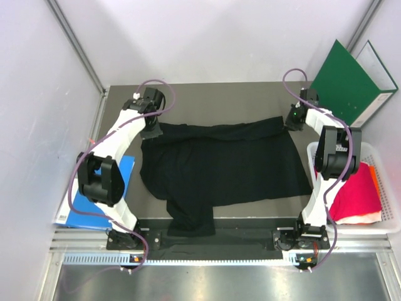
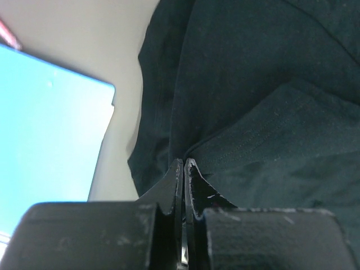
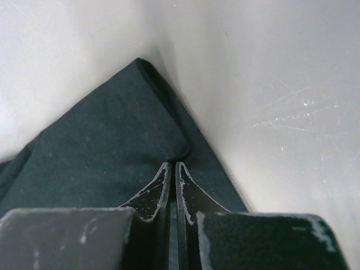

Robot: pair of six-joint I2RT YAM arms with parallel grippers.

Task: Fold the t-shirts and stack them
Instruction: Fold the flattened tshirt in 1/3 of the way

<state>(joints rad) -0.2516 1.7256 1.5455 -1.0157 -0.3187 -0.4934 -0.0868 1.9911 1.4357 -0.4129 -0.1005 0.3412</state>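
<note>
Your left pincer (image 2: 184,164) is clenched tight, its tips pinching a fold of the black shirt (image 1: 225,163) at the shirt's far left corner. The blue folder (image 2: 45,129) lies off to that side on the surface (image 1: 219,97). Your right pincer (image 3: 172,166) is clenched too, tips nipping the cloth at the far right corner, with a small pucker right at the tips. The black shirt lies spread and wrinkled across the middle of the surface, far edge strung between both pincers, one sleeve reaching the near edge. The magenta-red shirt (image 1: 356,188) sits bunched in the white basket (image 1: 393,216) at the right side, with white cloth below it and an orange bit at its right. The green folder (image 1: 344,78) leans in the far right corner, apart from the shirt.
</note>
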